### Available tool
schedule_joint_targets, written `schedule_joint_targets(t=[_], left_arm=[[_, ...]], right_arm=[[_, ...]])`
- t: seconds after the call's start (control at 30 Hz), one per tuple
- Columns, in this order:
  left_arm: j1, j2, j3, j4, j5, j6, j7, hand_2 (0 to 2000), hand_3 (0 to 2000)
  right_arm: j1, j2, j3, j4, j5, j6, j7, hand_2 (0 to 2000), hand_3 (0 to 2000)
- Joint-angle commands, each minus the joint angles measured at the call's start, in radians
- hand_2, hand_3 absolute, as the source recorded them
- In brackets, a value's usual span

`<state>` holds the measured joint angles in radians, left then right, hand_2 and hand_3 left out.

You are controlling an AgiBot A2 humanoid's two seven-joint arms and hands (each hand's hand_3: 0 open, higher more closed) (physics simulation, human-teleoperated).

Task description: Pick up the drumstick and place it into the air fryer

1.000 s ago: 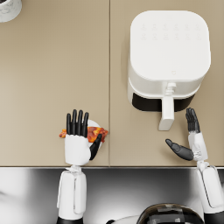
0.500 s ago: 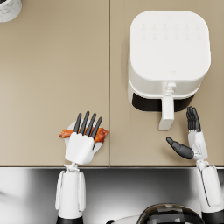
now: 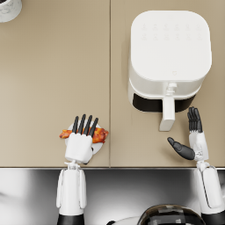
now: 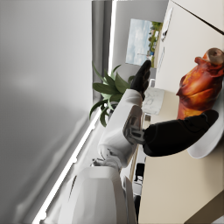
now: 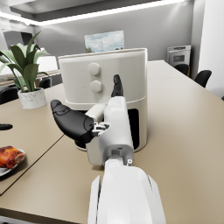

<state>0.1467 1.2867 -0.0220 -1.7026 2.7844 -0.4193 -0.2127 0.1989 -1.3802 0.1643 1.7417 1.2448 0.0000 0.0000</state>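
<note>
Air fryer (image 3: pixel 170 52) without legible markings

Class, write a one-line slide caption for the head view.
Left hand spread over the drumstick on its plate, right hand open beside the air fryer handle.

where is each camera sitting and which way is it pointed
Head view: on the head, looking steeply down at the table; shows both arms, the left robot hand over the drumstick, the right robot hand beside the air fryer.
Left wrist view: on the left forearm, looking along it at drumstick and plate.
Right wrist view: on the right forearm, facing the air fryer.
Shared: all three views show the drumstick.
</note>
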Motion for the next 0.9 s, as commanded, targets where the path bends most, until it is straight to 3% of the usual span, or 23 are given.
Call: schedule_joint_targets(t=[0.03,0.13,0.4,0.43,0.47,0.5,0.6,0.67,0.77,0.9], left_arm=[[0.038,0.005,0.007,0.062,0.0,-0.003,-0.002,0,0],[0.07,0.011,0.019,0.126,0.0,0.001,-0.006,0,0],[0.115,0.022,0.038,0.272,-0.001,0.103,-0.016,0,0],[0.116,0.021,0.04,0.293,-0.001,0.113,-0.03,1361,327],[0.123,0.023,0.035,0.311,-0.001,0.106,-0.042,2000,653],[0.134,0.025,0.036,0.336,-0.001,0.119,-0.052,2000,980],[0.196,0.033,0.033,0.455,-0.002,0.328,-0.073,2000,1960],[0.227,0.038,0.037,0.483,-0.002,0.396,-0.035,2000,2000],[0.217,0.041,0.048,0.363,-0.001,0.42,0.118,2000,2000],[0.199,0.043,0.054,0.171,0.0,0.429,0.189,2000,2000]], right_arm=[[0.009,-0.005,-0.006,-0.011,0.0,0.0,0.0,0,0],[0.012,-0.011,-0.007,-0.036,0.0,0.0,0.0,0,0],[0.017,-0.027,-0.009,-0.081,0.0,0.0,0.0,0,0],[0.017,-0.029,-0.011,-0.081,0.0,0.0,0.0,0,0],[0.016,-0.03,-0.008,-0.083,0.0,0.0,0.0,0,0],[0.016,-0.032,-0.009,-0.083,0.0,0.0,0.0,0,0],[0.01,-0.035,0.005,-0.065,0.0,0.0,0.0,0,0],[0.01,-0.038,0.002,-0.065,0.0,0.0,0.0,0,0],[-0.002,-0.04,-0.002,-0.073,0.0,0.0,0.0,0,0],[0.018,-0.052,0.018,-0.186,0.0,0.0,0.0,0,0]])
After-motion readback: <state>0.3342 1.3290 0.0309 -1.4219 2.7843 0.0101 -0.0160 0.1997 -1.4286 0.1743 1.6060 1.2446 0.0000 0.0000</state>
